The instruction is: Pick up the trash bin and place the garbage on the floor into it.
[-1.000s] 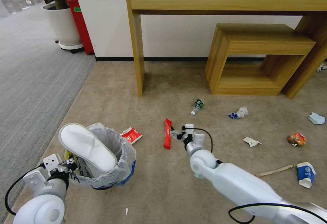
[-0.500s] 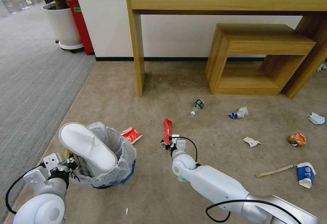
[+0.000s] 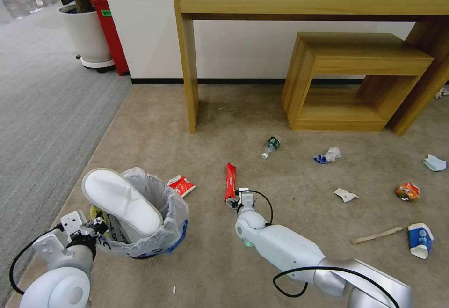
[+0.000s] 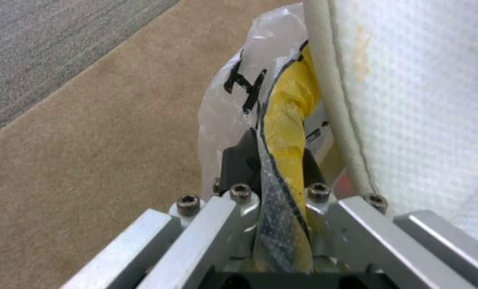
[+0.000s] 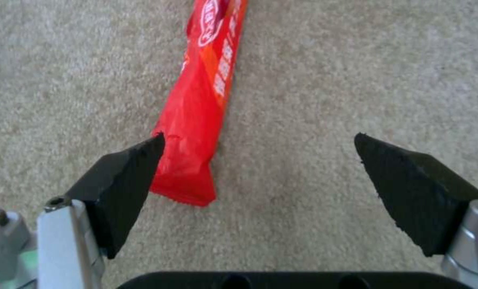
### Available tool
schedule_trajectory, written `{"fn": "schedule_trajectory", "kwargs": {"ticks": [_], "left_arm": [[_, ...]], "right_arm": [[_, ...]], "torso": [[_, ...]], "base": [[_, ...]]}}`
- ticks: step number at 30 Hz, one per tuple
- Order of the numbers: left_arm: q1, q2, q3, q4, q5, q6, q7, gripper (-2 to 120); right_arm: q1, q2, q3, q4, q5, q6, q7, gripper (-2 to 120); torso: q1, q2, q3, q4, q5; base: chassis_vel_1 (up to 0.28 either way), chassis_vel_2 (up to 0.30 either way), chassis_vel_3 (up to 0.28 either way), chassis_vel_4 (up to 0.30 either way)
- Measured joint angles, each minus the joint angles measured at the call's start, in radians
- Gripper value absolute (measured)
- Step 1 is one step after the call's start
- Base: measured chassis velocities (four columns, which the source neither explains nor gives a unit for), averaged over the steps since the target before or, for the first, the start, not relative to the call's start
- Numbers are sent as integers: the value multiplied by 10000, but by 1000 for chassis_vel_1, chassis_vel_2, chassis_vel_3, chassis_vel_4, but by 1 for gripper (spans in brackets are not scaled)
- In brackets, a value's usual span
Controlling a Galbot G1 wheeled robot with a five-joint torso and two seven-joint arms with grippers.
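Head view puts the trash bin (image 3: 140, 219) low on the robot's left, on the beige floor (image 3: 224, 261), with 1 white slipper (image 3: 122, 201) already propped in its bag. The left pincer (image 4: 273, 176) is clenched on the bin's rim, pinching the bag's edge and a yellow wrapper (image 4: 289, 120) tucked against it. So the bin is in hand and partly filled, but most of the garbage is not yet collected. The right pincer (image 5: 257, 176) hangs low over the carpet with its pads spread wide and grasping nothing; the near end of the long red wrapper (image 5: 201, 104) lies beside 1 pad, off to one side of the gap. Left on the floor: a second red wrapper (image 3: 180, 186) just beside the bin, a crushed bottle (image 3: 271, 146), crumpled paper (image 3: 328, 155), an orange wrapper (image 3: 407, 191), a wooden stick (image 3: 376, 235) and a blue-white cup (image 3: 419, 239). By my reckoning, the job is well under half done.
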Motion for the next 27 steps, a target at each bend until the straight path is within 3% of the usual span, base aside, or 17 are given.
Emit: {"fn": "schedule_trajectory", "kwargs": {"ticks": [15, 27], "left_arm": [[103, -44, 2, -264, -29, -24, 44, 3], [145, -18, -16, -295, -51, -110, 59, 3]], "right_arm": [[320, 1185, -89, -1912, -709, 346, -695, 79], [288, 1271, -105, -2178, -880, 443, -813, 79]], "torso": [[0, 0, 0, 0, 0], [0, 0, 0, -1, 0]], "base": [[0, 0, 0, 0], [0, 0, 0, 0]]}}
